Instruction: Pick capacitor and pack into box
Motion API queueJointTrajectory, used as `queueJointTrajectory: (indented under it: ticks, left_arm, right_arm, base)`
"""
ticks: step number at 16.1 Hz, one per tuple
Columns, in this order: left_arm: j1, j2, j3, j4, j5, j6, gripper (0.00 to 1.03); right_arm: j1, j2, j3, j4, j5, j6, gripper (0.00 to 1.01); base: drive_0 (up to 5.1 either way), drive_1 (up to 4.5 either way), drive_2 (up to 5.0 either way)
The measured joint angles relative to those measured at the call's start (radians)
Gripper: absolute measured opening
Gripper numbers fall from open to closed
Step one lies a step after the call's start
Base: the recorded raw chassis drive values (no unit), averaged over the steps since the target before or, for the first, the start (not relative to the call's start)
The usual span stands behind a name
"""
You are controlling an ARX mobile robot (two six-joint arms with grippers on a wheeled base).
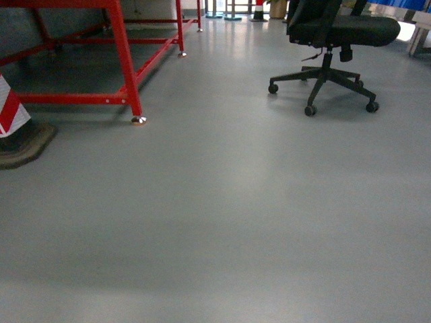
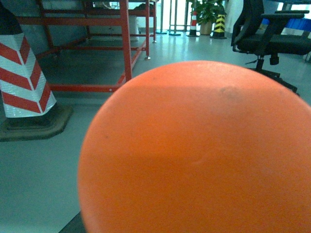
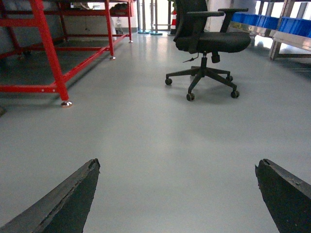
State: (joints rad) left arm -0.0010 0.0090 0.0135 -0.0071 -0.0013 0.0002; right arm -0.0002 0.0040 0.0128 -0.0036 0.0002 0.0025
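Observation:
An orange, smooth, rounded body [image 2: 194, 150], the capacitor as far as I can tell, fills most of the left wrist view. It hangs above the grey floor right in front of the camera, held in my left gripper. It hides the jaws except for a dark sliver of one finger [image 2: 72, 227] at the bottom left. My right gripper [image 3: 177, 165] is open, its two dark fingertips [image 3: 90, 170] wide apart over bare floor with nothing between them. The box is out of view. Neither gripper shows in the head view.
A red metal frame [image 1: 124, 54] stands on the floor at the left. A red-and-white striped cone on a black base [image 1: 17, 131] sits at the far left. A black office chair [image 1: 330, 47] is ahead on the right. Blue bins [image 3: 286, 22] line a shelf at the far right.

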Motion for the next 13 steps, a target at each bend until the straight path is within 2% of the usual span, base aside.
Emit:
queueJointTrajectory:
  ticks: [13]
  left_arm:
    - [0.0, 0.0, 0.0, 0.003, 0.002, 0.0, 0.44]
  right_arm:
    - [0.0, 0.0, 0.0, -0.003, 0.0, 0.0, 0.98]
  base:
    - [-5.0, 2.34, 2.3]
